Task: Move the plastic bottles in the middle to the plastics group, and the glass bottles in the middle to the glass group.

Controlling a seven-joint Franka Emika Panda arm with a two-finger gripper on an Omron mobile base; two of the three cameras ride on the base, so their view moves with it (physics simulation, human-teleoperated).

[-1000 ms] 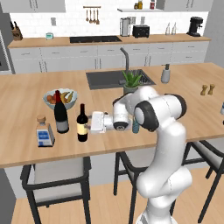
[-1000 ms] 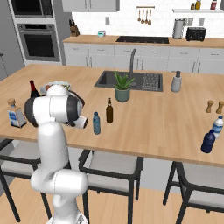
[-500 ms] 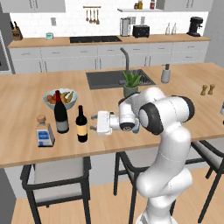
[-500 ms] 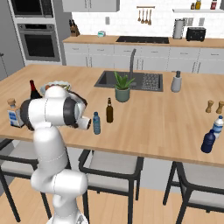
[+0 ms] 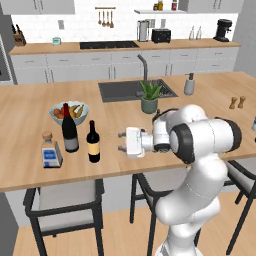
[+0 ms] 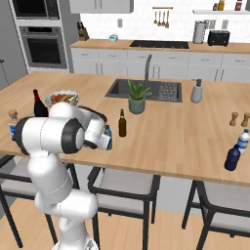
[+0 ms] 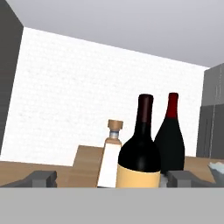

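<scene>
Currently: gripper point(image 5: 120, 141) level over the counter point(image 5: 30, 120), fingers apart, holding nothing.

Left to right in the left base view: square clear bottle point(image 5: 50, 150) with cork, then grey-labelled wine bottle point(image 5: 69, 128) in front of the fruit bowl point(image 5: 56, 111), then yellow-labelled wine bottle point(image 5: 93, 142) upright just beside it. The gripper points sideways at that bottle, near but apart. In the right base view, the blue plastic bottle point(image 6: 107, 132) stands partly hidden behind the hand, the brown bottle point(image 6: 122, 123) just right of it, and two blue bottles point(image 6: 236, 150) far right.
</scene>
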